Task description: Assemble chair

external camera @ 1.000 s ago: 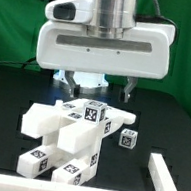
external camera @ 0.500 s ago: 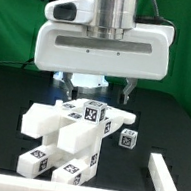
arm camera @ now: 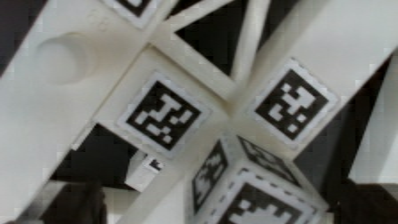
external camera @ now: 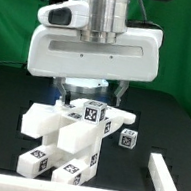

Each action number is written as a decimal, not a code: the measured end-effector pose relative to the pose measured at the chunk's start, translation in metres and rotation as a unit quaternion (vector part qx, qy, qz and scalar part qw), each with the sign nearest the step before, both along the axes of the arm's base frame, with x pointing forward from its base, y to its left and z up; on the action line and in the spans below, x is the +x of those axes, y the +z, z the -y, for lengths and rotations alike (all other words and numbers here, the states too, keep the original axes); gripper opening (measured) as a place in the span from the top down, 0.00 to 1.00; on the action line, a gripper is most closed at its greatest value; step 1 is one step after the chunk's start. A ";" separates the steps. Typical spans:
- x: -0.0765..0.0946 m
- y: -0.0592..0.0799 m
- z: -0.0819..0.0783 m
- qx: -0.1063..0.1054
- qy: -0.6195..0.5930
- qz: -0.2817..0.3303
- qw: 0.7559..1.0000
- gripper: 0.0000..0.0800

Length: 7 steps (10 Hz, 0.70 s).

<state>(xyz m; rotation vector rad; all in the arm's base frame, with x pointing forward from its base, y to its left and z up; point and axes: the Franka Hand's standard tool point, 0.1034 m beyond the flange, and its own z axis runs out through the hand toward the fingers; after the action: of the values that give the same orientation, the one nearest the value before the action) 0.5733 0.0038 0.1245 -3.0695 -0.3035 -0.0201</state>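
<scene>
The gripper (external camera: pixel 90 86) hangs wide open and empty over the chair (external camera: pixel 67 139), mid-table (external camera: pixel 6 103), probably ready to grab it.

white chair (arm camera: pixel 107 90) pieces, tag markers (arm camera: pixel 166 112)

Wrist (external camera: pixel 91 50) pointing straight down, pincer (external camera: pixel 90 91) beneath it, jaws apart (dark fingers (external camera: pixel 122 89) spread wide)

The jaws have shifted slightly toward the exterior view's left.
</scene>
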 end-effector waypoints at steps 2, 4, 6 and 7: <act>0.000 0.000 0.000 0.000 -0.003 0.000 1.000 0.19; -0.001 -0.001 0.000 0.004 -0.068 -0.003 0.998 0.19; -0.002 -0.005 0.001 0.022 -0.163 -0.010 0.986 0.19; -0.002 -0.005 0.001 0.026 -0.181 -0.018 0.983 0.19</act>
<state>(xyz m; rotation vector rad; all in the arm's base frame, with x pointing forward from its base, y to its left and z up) 0.5713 0.0026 0.1198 -3.0211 0.2547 0.0120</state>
